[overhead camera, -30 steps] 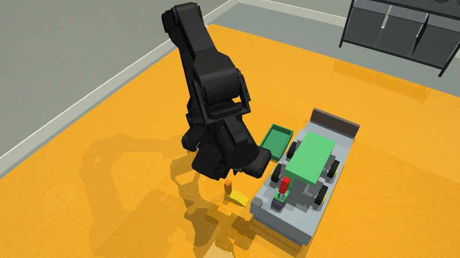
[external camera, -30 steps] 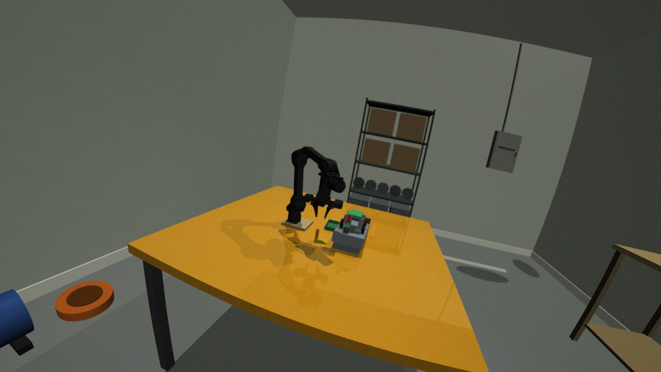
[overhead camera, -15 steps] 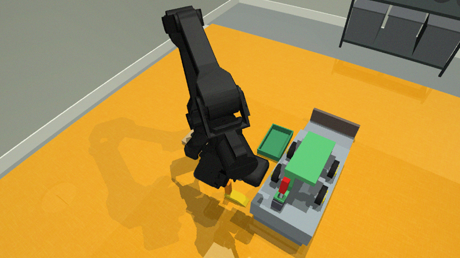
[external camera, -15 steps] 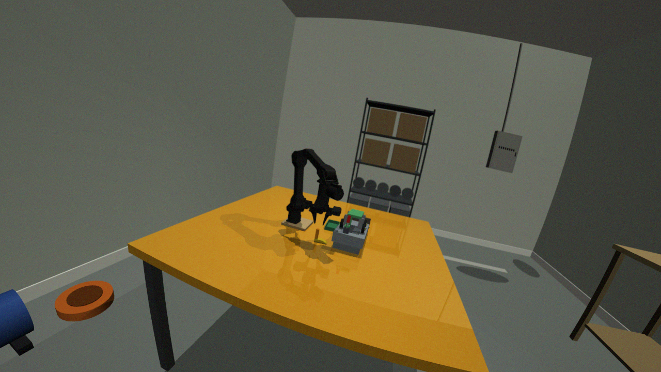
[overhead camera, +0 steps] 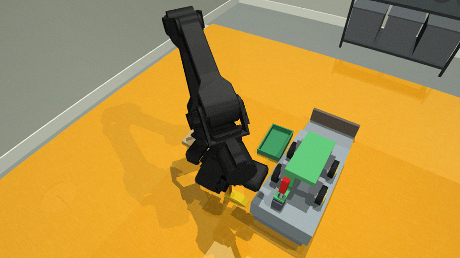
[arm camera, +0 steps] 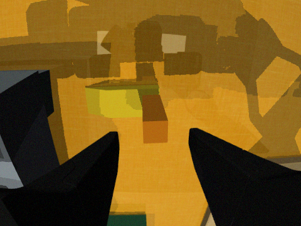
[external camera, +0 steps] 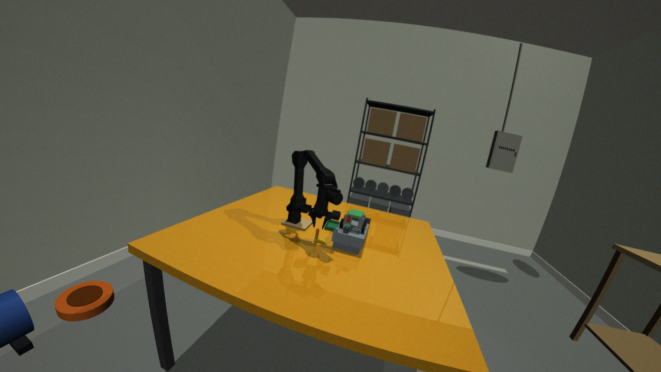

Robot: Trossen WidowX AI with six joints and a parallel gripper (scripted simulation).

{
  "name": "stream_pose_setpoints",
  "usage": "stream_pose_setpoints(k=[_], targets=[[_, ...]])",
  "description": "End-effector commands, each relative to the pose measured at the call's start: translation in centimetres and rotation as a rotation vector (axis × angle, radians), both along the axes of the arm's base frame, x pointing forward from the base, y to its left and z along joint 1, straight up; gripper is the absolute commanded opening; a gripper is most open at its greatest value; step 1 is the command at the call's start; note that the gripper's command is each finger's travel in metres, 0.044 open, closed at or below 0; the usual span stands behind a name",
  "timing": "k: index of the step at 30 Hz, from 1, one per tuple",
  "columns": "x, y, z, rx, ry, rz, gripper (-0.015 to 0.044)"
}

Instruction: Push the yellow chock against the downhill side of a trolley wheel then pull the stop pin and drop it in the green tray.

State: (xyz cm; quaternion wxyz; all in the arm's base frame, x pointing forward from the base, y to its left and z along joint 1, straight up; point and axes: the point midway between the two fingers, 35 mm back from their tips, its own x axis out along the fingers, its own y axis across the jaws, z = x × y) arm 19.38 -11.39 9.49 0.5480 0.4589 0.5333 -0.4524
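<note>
My gripper (external camera: 318, 226) (arm camera: 154, 137) is open and empty, pointing down above the chock; its fingertips are hidden in the top view. The yellow chock (overhead camera: 237, 199) (external camera: 320, 241) (arm camera: 117, 103) lies on the table beside the ramp's uphill end. Its orange handle (external camera: 317, 234) (arm camera: 155, 132) stands upright and appears between the fingertips in the wrist view, below them. The trolley with a green top (overhead camera: 309, 157) (external camera: 356, 213) stands on the grey ramp (overhead camera: 283, 222) (external camera: 349, 243). The red-headed stop pin (overhead camera: 284, 185) (external camera: 348, 219) stands in its green holder at the trolley's uphill end.
The green tray (overhead camera: 268, 156) (arm camera: 126, 220) lies on the table beside the ramp, on the arm's side. A brown end board (overhead camera: 334, 123) stands at the ramp's downhill end. The arm's base plate (external camera: 295, 225) is behind the gripper. The ramp's dark side is close to one finger in the wrist view.
</note>
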Motion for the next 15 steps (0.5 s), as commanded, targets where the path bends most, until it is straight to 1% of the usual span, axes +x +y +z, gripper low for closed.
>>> stream_pose_setpoints(k=[1, 15], targets=[[0.0, -0.1, -0.7, -0.004, 0.004, -0.003, 0.019], [0.0, -0.1, -2.2, -0.004, 0.004, -0.003, 0.019]])
